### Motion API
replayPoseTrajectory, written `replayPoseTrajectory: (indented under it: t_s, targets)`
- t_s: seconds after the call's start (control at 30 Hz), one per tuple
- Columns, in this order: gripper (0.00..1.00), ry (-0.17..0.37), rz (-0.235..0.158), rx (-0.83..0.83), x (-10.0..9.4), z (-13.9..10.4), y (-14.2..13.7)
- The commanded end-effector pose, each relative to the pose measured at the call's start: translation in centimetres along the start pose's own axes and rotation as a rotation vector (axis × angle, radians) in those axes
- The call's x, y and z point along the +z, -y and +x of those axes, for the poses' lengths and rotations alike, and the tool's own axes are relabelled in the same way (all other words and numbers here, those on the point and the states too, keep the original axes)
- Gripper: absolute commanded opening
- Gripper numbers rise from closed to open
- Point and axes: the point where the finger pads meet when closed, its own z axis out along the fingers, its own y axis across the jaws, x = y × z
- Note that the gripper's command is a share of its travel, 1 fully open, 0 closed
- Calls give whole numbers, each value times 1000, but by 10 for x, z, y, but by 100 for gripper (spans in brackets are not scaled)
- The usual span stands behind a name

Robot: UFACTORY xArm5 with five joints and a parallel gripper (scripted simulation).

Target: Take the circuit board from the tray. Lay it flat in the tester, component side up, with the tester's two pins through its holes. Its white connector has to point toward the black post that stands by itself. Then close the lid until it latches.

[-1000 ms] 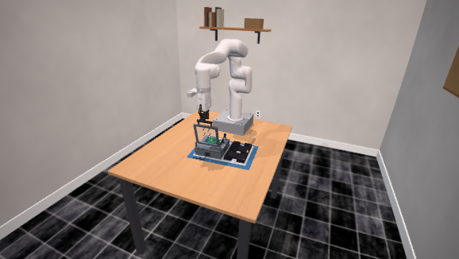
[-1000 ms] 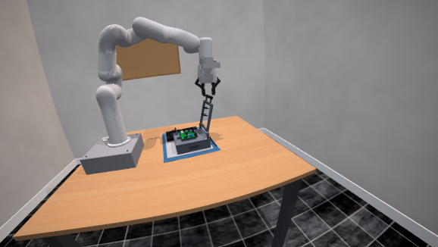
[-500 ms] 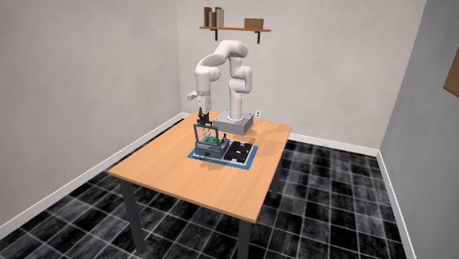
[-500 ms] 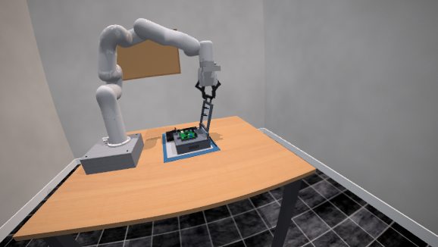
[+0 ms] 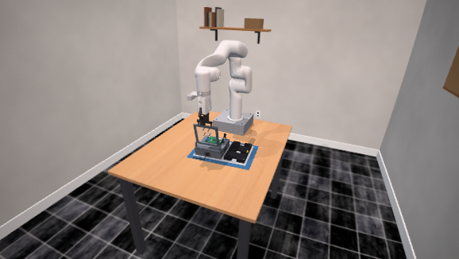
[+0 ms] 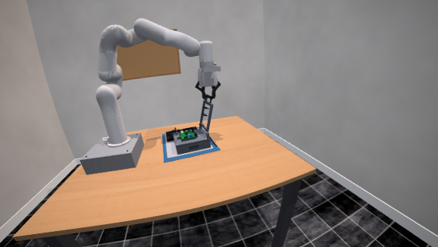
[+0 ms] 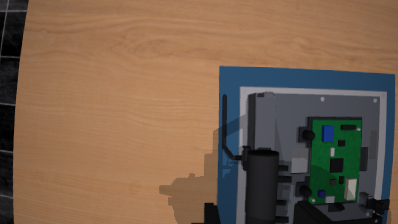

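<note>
The green circuit board [image 7: 334, 162] lies flat in the grey tester [image 7: 310, 150], component side up, with its white connector [image 7: 351, 187] at one short end. It also shows in the top view [image 5: 210, 140] and the exterior view [image 6: 188, 134]. The tester's lid [image 6: 205, 115] [image 5: 205, 133] stands raised, close to upright, at the tester's side. My gripper [image 6: 207, 98] is right at the lid's top edge, fingers half open on either side of it, not clamped. In the wrist view the lid's top bar [image 7: 261, 185] runs just below the camera.
The black tray [image 5: 238, 151] sits beside the tester on the blue mat [image 5: 222, 156]. The arm's grey base block [image 5: 233, 122] stands behind them. A thin black lever [image 7: 224, 125] sticks out along the tester's outer side.
</note>
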Motion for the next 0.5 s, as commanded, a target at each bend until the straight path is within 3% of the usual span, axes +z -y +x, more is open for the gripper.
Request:
replayPoseTrajectory:
  t_s: [0.0,0.03,0.47]
  targets:
    - [52,0,5,0,-2,0,1]
    - [0,0,5,0,-2,0,1]
    - [0,0,5,0,-2,0,1]
